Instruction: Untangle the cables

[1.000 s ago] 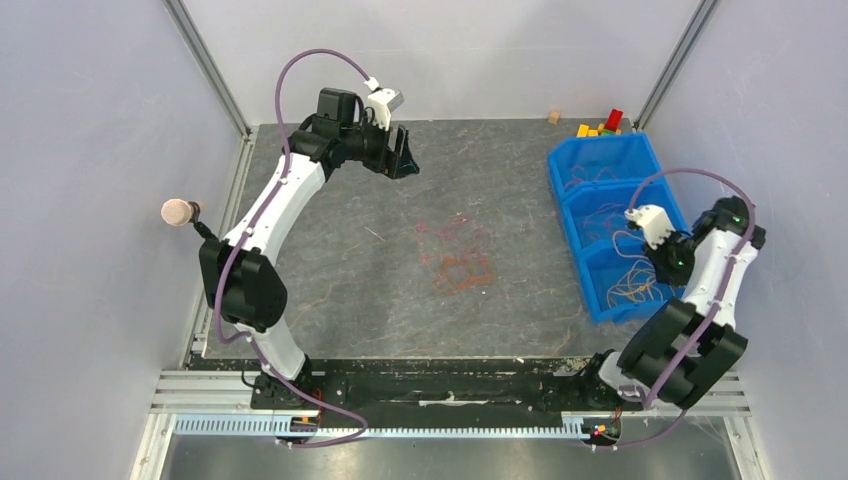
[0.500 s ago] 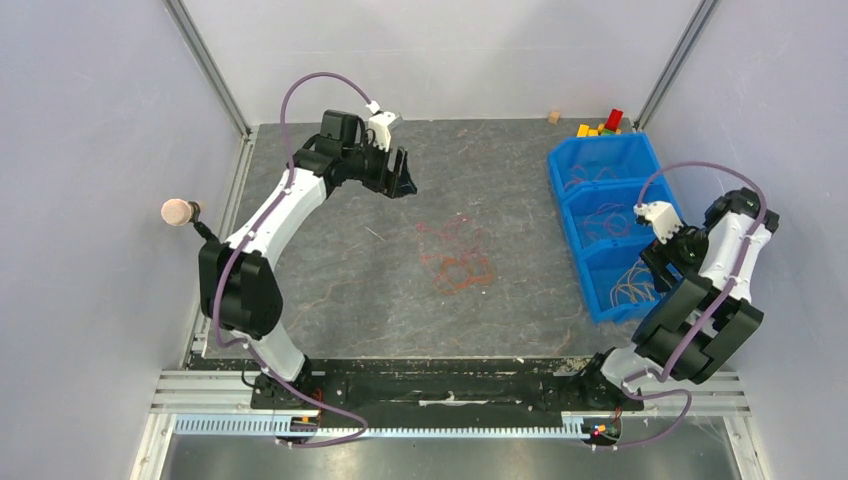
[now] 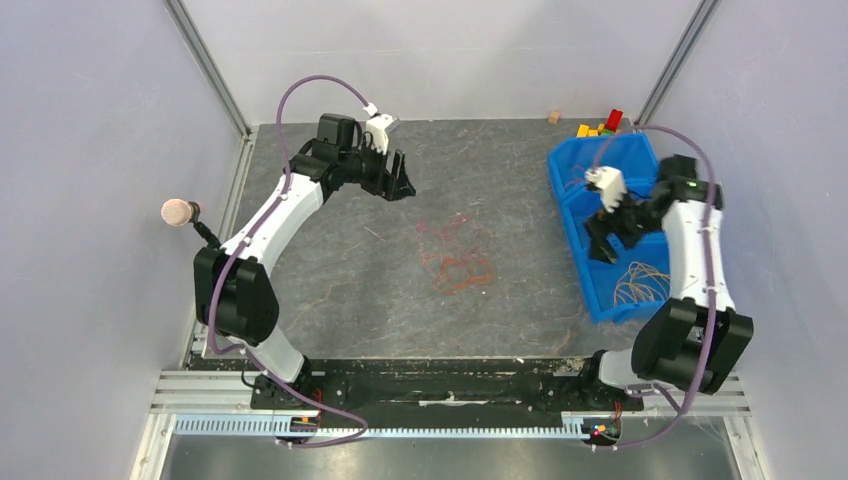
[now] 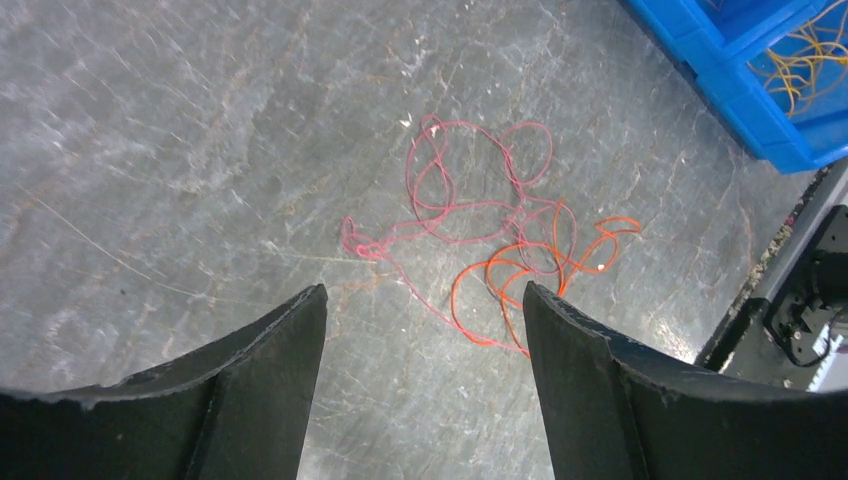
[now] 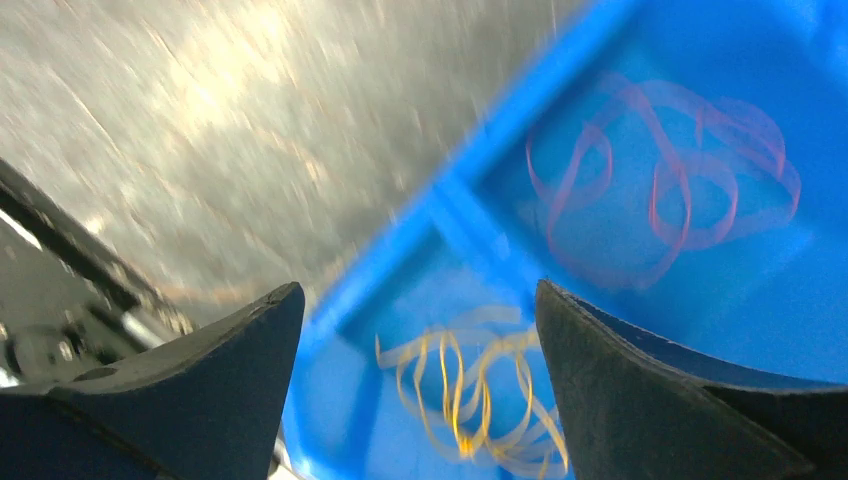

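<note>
**Cables** (image 4: 490, 235): one tangle, a pink-red strand looped through an orange strand (image 4: 500, 290). It lies flat on the bare table (image 3: 350, 290) near the middle, well apart from both arms.

**Bin** (image 3: 610, 314): blue, divided, at the right edge. Yellow cables (image 5: 470, 390) are in the nearest compartment, pink cables (image 5: 660, 180) in the middle one.

**Left gripper** (image 4: 425, 290): fingers wide, nothing between them. It hangs over the back of the table, a little left of centre, aimed towards the tangle.

**Right gripper** (image 5: 420, 288): fingers wide and empty, above the divider between those two compartments.

**Hazards:**
- The strands are thin and lie flat, so fingers may close on nothing.
- A pinch at a crossing would likely take both colours and lift the knot whole, tightening it.
- A low pass by the right arm could snag sorted strands or nudge the bin.
</note>
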`<act>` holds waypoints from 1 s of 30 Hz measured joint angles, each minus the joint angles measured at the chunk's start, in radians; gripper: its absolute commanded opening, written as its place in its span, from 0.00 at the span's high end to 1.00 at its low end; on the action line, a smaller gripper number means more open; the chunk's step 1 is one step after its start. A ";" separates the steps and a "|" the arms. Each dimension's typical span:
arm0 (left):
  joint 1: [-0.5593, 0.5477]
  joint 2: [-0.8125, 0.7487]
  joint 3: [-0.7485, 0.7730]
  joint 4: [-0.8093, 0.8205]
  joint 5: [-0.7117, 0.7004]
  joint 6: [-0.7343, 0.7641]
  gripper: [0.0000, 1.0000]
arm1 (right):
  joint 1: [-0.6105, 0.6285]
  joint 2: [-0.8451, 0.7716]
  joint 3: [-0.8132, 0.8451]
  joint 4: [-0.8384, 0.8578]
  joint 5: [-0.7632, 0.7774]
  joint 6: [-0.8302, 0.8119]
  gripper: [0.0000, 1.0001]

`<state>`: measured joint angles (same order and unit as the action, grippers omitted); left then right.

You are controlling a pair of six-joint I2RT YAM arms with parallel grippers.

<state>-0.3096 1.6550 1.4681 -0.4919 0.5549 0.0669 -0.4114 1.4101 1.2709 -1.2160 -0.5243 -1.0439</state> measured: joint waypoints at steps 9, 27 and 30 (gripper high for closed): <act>0.027 -0.010 -0.159 0.006 0.078 -0.084 0.27 | 0.665 0.024 -0.117 0.474 0.013 0.531 0.26; -0.045 0.333 -0.215 0.238 0.076 -0.393 0.34 | 0.825 0.328 -0.225 0.738 0.168 0.762 0.92; -0.077 0.383 -0.162 0.298 0.079 -0.460 0.77 | 0.826 0.327 -0.233 0.741 0.169 0.761 1.00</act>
<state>-0.3866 2.0377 1.3060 -0.1936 0.6334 -0.3931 0.4141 1.7374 1.0382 -0.4751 -0.3553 -0.2832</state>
